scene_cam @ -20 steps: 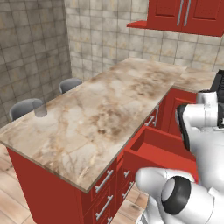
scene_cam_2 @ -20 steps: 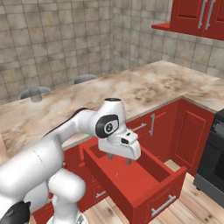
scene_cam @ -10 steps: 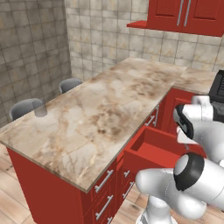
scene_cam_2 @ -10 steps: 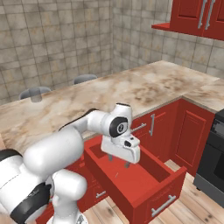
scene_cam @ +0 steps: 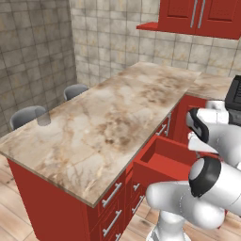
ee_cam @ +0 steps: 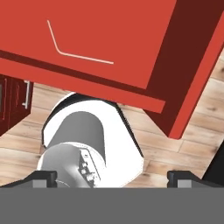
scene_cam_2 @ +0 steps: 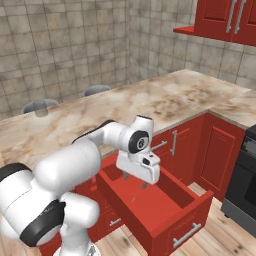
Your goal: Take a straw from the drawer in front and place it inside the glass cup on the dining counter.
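My end effector (scene_cam_2: 134, 180) hangs spread wide and empty above the open drawer (scene_cam_2: 167, 220). The straw (ee_cam: 70, 51), thin and bent, lies flat on the drawer floor toward its left side wall. The glass cup (scene_cam: 43, 117) stands well apart, at the far left corner of the surface (scene_cam: 113, 127). My worry: a stick this thin lying flat could slip between my fingertips or skid along the floor if I come down off-centre.

Glossy veined marble dining counter (scene_cam: 108, 122)
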